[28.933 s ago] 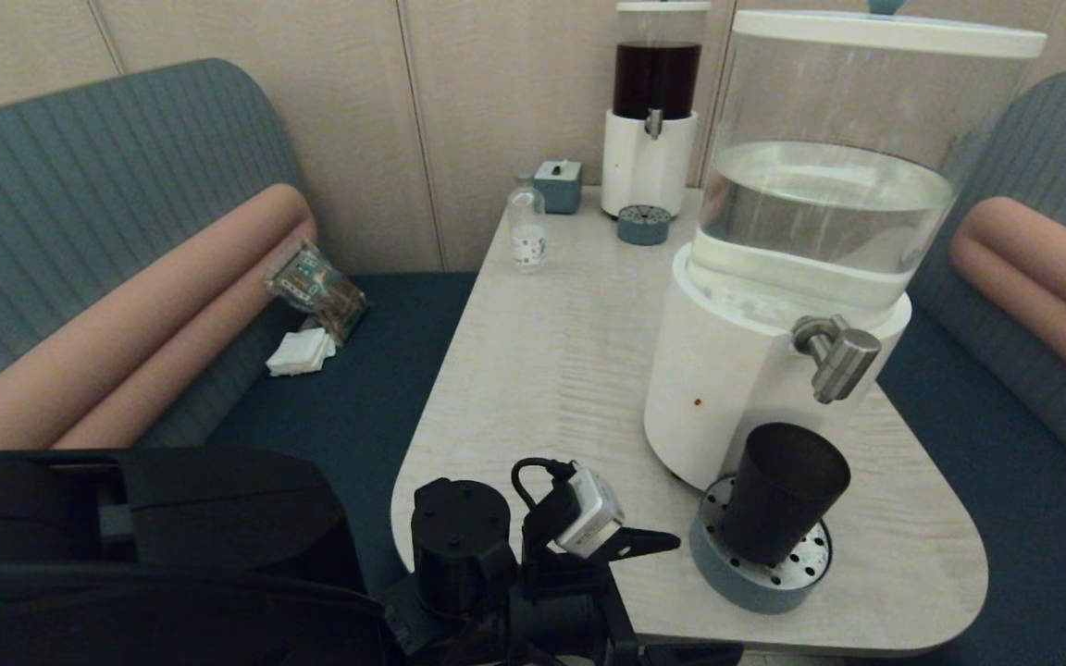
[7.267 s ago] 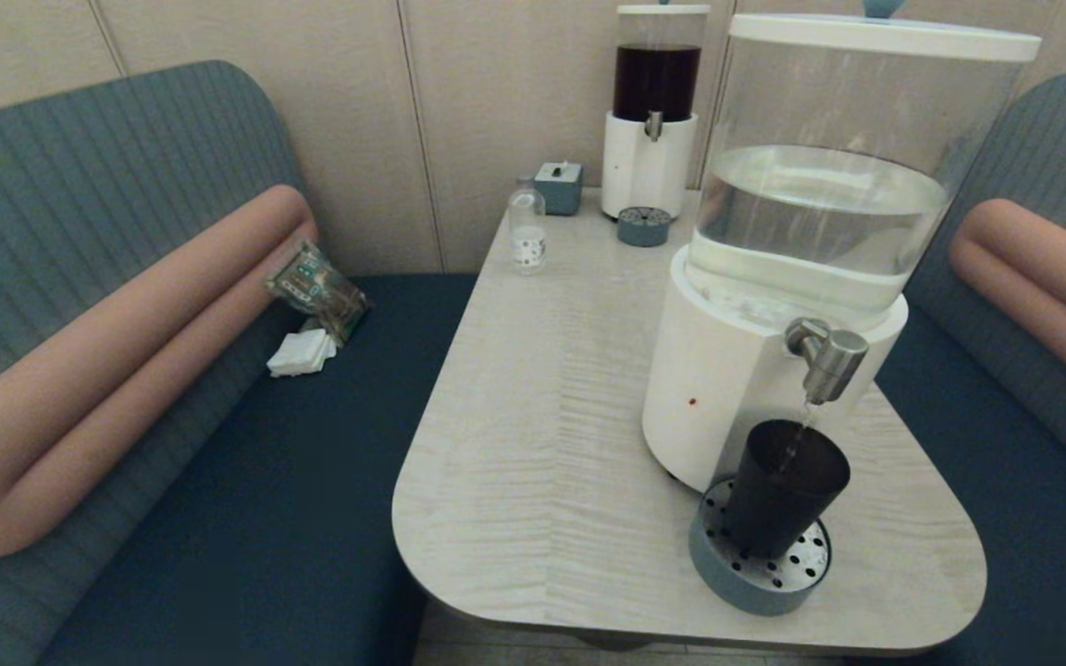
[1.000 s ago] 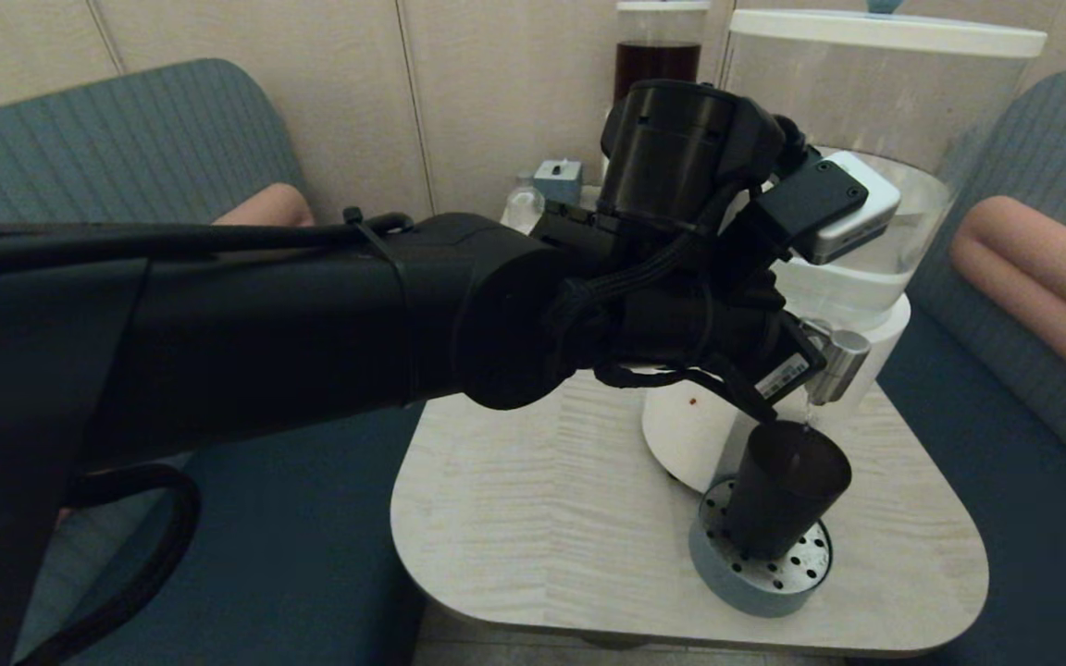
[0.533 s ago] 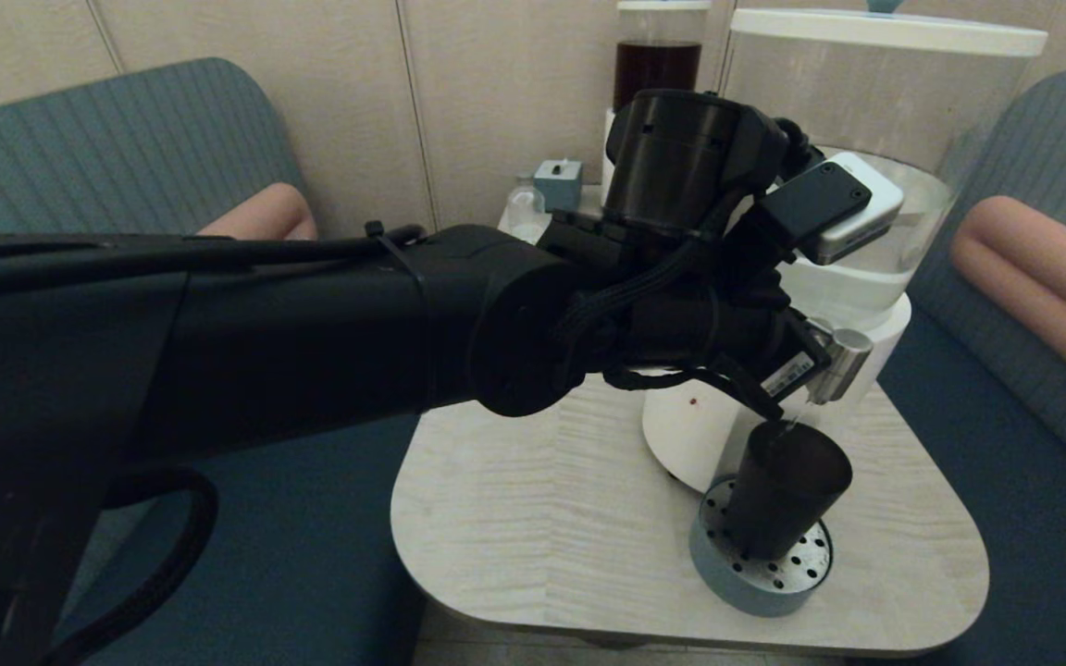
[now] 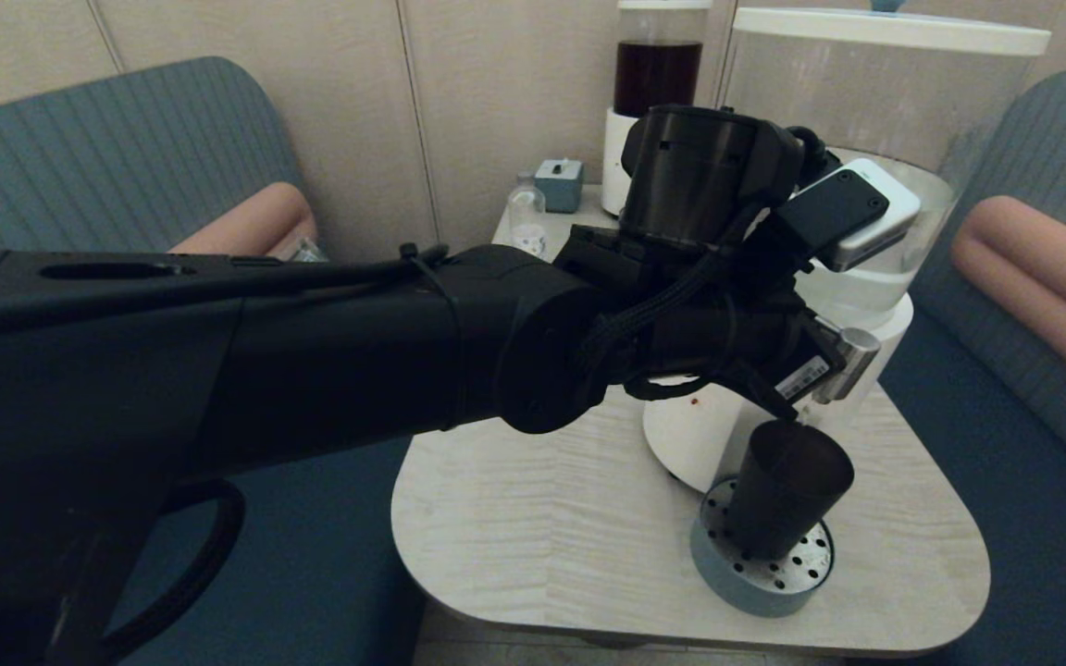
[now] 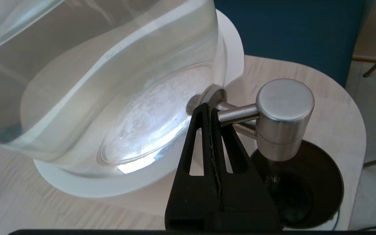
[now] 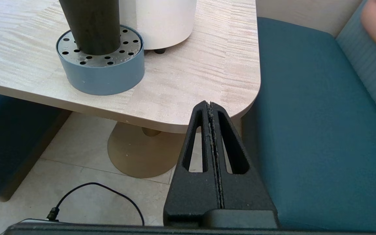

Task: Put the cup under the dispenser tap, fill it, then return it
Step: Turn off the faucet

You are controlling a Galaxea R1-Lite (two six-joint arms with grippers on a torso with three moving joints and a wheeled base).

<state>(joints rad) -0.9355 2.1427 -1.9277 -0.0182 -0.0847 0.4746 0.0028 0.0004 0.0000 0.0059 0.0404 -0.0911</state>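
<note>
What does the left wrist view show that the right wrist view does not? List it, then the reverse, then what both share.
Only the left wrist view: the dispenser tap, the clear water tank, the inside of the cup directly below the spout, and the left gripper, shut, its tip at the tap's stem.

Only the right wrist view: the table's pedestal foot, a black cable on the floor, and the right gripper, shut, below the table's edge.

Both: the cup, the blue drip tray under it, the dispenser's white base and the table.
</note>
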